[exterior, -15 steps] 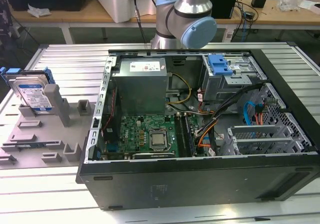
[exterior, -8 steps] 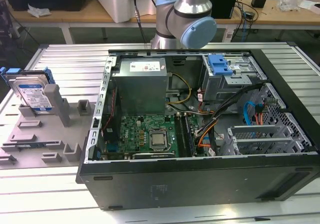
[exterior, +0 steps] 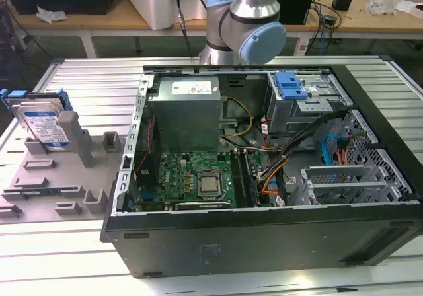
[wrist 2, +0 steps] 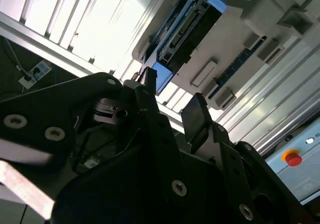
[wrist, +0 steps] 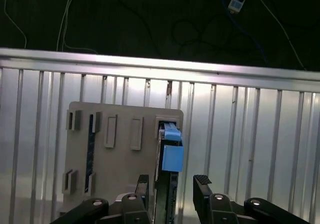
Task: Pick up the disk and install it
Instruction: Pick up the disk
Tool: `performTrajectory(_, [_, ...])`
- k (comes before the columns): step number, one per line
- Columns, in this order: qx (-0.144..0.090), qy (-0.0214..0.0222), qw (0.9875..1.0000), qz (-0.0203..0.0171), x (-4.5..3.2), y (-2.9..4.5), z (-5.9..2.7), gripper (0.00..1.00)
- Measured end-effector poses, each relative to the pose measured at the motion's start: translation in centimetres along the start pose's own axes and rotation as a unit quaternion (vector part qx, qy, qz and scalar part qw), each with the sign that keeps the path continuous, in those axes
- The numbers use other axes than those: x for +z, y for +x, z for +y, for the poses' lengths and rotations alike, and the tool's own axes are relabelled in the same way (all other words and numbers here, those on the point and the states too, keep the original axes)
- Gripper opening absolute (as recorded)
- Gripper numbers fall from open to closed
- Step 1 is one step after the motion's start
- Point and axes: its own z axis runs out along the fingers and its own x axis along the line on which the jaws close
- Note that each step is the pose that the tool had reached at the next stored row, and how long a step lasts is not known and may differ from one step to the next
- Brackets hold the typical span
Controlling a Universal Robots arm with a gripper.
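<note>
The disk [exterior: 43, 122] leans on its edge in a slot of a grey fixture plate [exterior: 39, 177] at the exterior view's left. It is silver with a blue-and-white label and a blue carrier frame. In the first wrist view the disk [wrist: 170, 146] is seen edge-on, beyond my gripper [wrist: 172, 185], and lines up with the gap between the fingers. My gripper [wrist 2: 172, 101] is open with nothing between its fingers and stands apart from the disk [wrist 2: 187, 29]. The arm [exterior: 251, 18] rises behind the computer case.
An open black computer case [exterior: 264, 236] lies on the slatted metal table [exterior: 396, 78], with a motherboard [exterior: 198, 177], a grey power-supply box [exterior: 185, 111] and a drive cage with a light-blue clip [exterior: 291, 84]. Grey blocks [exterior: 76, 137] stand up from the fixture plate beside the disk.
</note>
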Motion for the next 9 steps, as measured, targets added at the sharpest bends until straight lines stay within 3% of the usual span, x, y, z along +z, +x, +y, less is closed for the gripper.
performTrajectory(9, [0.051,-0.0022,0.9987,0.0008,0.16,-0.01,0.00,0.48])
